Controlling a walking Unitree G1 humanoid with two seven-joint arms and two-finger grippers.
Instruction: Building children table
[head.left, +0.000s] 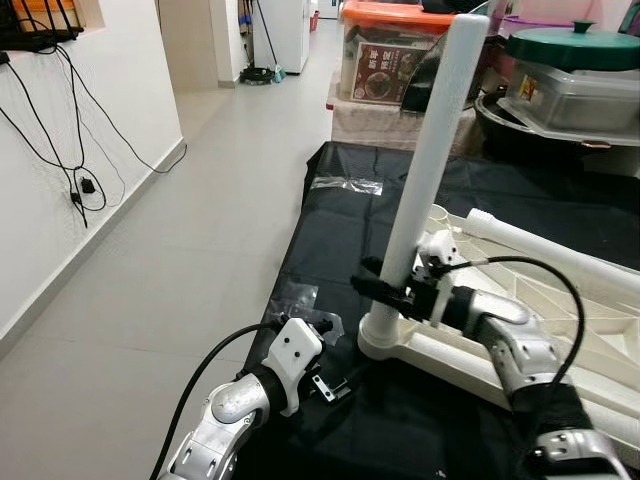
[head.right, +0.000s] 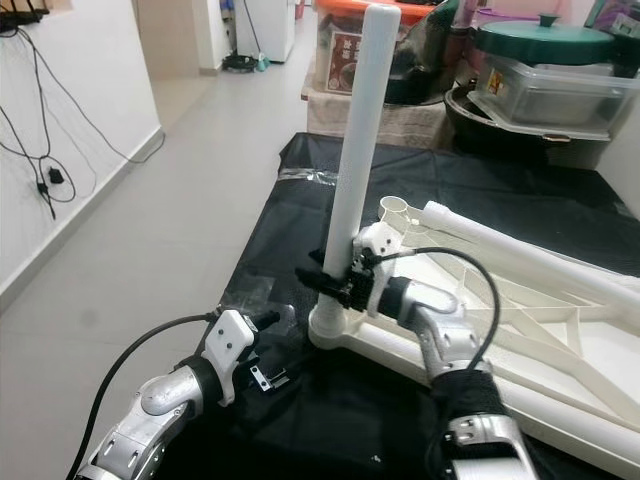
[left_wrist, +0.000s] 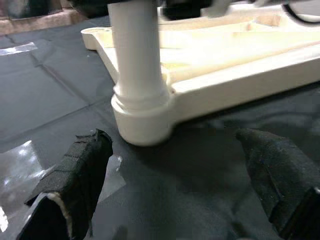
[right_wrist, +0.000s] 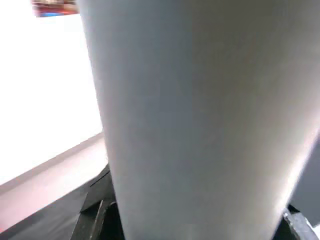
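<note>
A black sheet (head.left: 520, 200) covers a table beside open grey tiles (head.left: 180, 260), and on it lies the upturned white tabletop (head.right: 560, 330) with a second table leg (head.right: 520, 245) lying across it. At the tabletop's near corner a white table leg (head.left: 425, 170) stands upright in its socket (left_wrist: 142, 120), clamped low down by the right gripper (head.left: 385, 290); the right wrist view is too close to show more than its pale surface. The left gripper (left_wrist: 175, 175), fingers (left_wrist: 80, 170) spread wide, rests on the sheet just before the socket; the box label (head.left: 385, 70) behind is unreadable.
</note>
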